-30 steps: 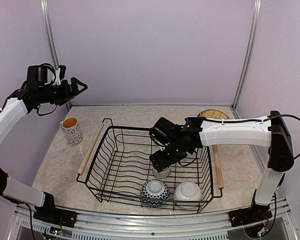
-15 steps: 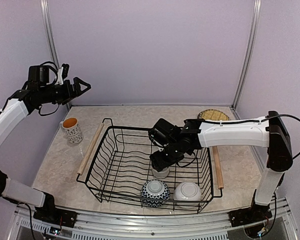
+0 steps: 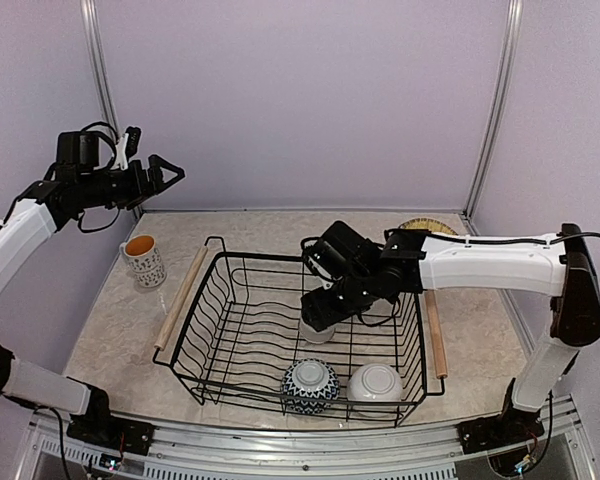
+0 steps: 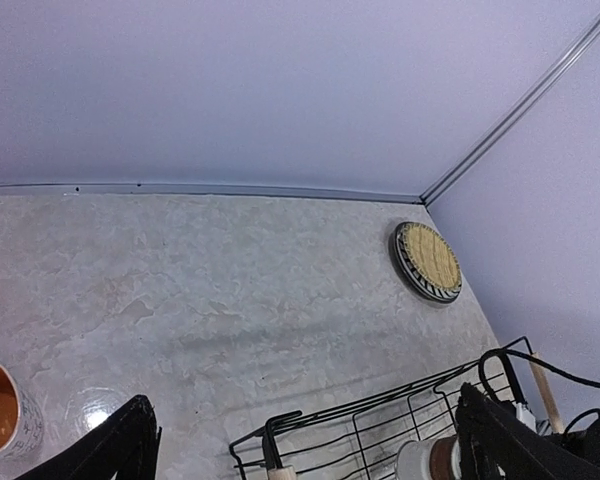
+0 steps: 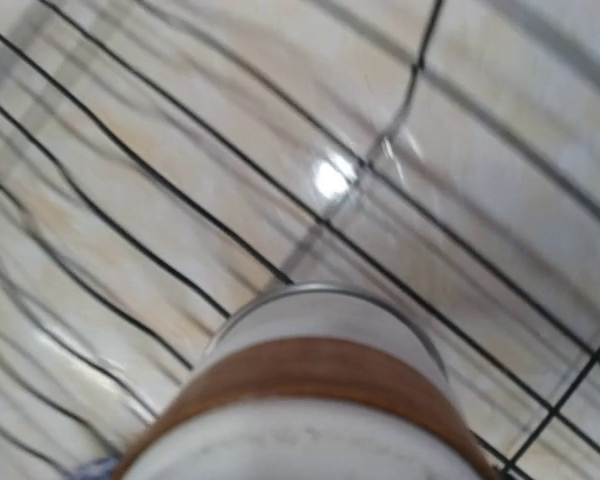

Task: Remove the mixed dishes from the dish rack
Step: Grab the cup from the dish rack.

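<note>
Marbled tabletop (image 3: pixel 110 330) holds the dish rack (image 3: pixel 180 295): blue-patterned bowl (image 3: pixel 310 385) and white bowl (image 3: pixel 375 384) lie nearest inside, unloading left to do; right gripper (image 3: pixel 320 315) clamps the white cup with brown band (image 3: pixel 315 333) above the wires; tall patterned cup (image 3: pixel 143 260) and woven mat (image 4: pixel 428 260) on striped plate (image 4: pixel 401 268) sit outside; left gripper (image 3: pixel 163 165) hangs high, jaws apart

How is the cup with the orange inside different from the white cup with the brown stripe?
The patterned cup stands on the table, outside the rack; the white cup is inside the rack. Nothing touches the patterned cup; the right end effector grips the white cup. The patterned cup is decorated all over; the white cup is plain with one brown band. Both are cups.
</note>
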